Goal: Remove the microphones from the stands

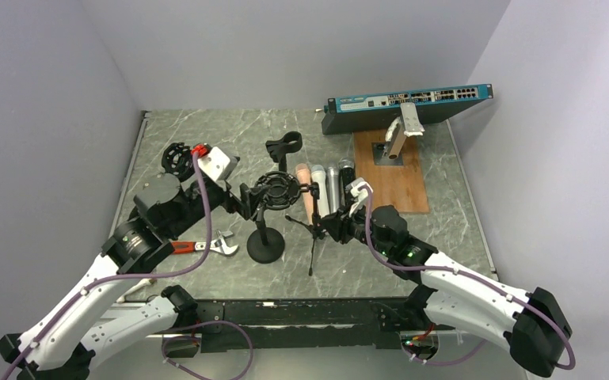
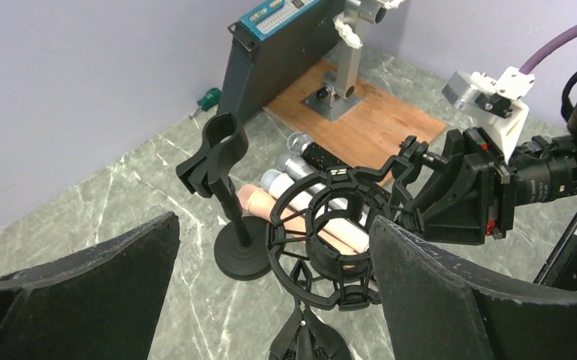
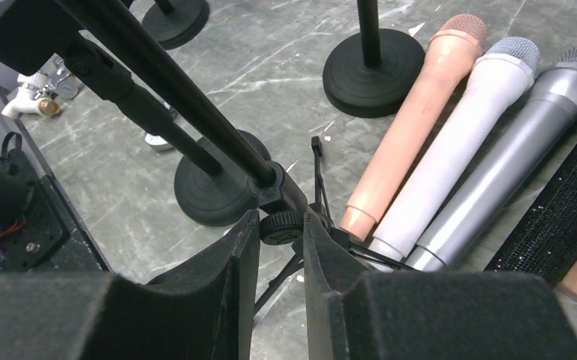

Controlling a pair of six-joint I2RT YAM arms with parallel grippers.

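Top external view, and both arms are in on the middle of the table. The left gripper sits level with the black shock mount. From the left wrist its fingers are spread wide, the mount's ring hanging in the gap between them, touching neither pad. Over on the other side, the right gripper is down at the tripod stand. The right wrist camera shows both pads pinched on the small knurled knob at the stand's joint, a black pole running up and away from it.

And the microphones? Four of them lie flat on the table, side by side and touching, just beyond the tripod: the pink microphone, the white microphone, the grey microphone and the black microphone. Through the shock mount's ring, the left wrist view looks straight onto the pink one. A wrench lies near the left arm.
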